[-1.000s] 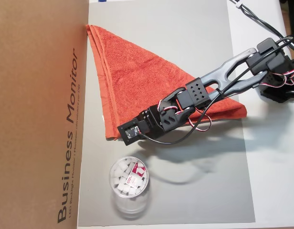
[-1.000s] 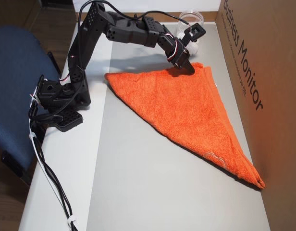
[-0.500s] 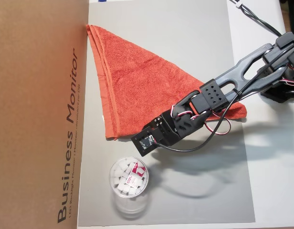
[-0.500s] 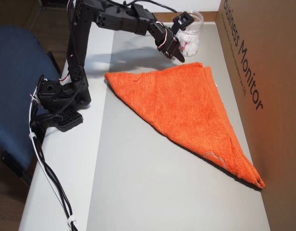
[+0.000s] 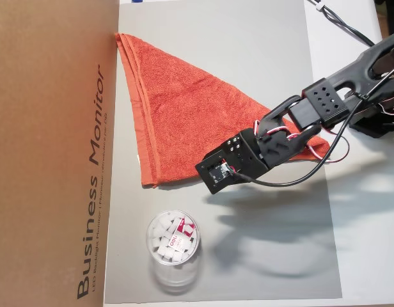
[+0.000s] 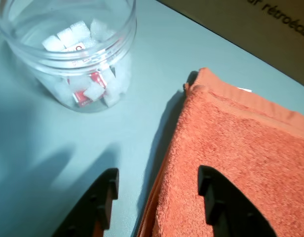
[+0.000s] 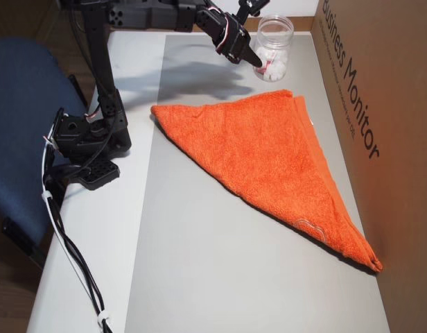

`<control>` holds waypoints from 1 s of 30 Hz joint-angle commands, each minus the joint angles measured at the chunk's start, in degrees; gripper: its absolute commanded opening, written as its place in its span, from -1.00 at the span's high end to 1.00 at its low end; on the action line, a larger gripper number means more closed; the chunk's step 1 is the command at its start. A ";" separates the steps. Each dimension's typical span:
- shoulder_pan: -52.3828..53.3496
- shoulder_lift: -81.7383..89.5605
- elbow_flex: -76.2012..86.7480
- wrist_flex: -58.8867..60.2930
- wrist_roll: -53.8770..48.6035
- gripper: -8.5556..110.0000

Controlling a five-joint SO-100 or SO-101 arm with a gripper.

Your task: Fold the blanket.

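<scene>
**Backing away from the cup-side corner**

Grey mat (image 5: pixel 261 57) on white bench (image 7: pixel 82 277). Left to right in an overhead view: cardboard box (image 5: pixel 50 128), blanket (image 5: pixel 184 109) lying flat in a triangle, gripper (image 6: pixel 154 190) hovering, fingers (image 6: pixel 105 195) parted and empty. Best to draw back from the hem corner, clear of the cup (image 6: pixel 73 44).

In an overhead view, the folded blanket (image 5: pixel 184 115) lies flat on the mat (image 5: pixel 261 51), which lies on the bench (image 5: pixel 357 211). The box (image 5: pixel 50 153) stands at 9 o'clock of the blanket, touching its far corner. The cup (image 5: pixel 173 249) stands on the mat at 6 o'clock, near the blanket.
</scene>
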 commanded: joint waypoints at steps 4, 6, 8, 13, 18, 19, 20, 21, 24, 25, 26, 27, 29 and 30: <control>2.02 15.29 7.82 -0.09 -10.28 0.59; 2.81 18.81 10.90 -0.09 -14.94 0.59; 3.69 21.88 13.54 -0.09 -18.72 0.59; 4.31 28.65 17.40 2.20 -24.17 0.59; 4.31 34.10 14.50 17.14 -30.06 0.59; 4.31 34.98 13.89 20.04 -31.11 0.59; 4.31 36.04 13.27 23.03 -32.43 0.59; 4.31 36.83 12.57 25.84 -33.66 0.59; 4.39 39.29 10.99 33.57 -37.27 0.59; 4.39 40.08 10.46 36.12 -38.67 0.59; 4.39 40.96 9.76 38.67 -40.17 0.59; 4.39 41.66 9.23 41.22 -41.84 0.59; 4.39 42.63 8.00 46.05 -45.35 0.59; 4.39 42.98 7.56 47.99 -47.02 0.59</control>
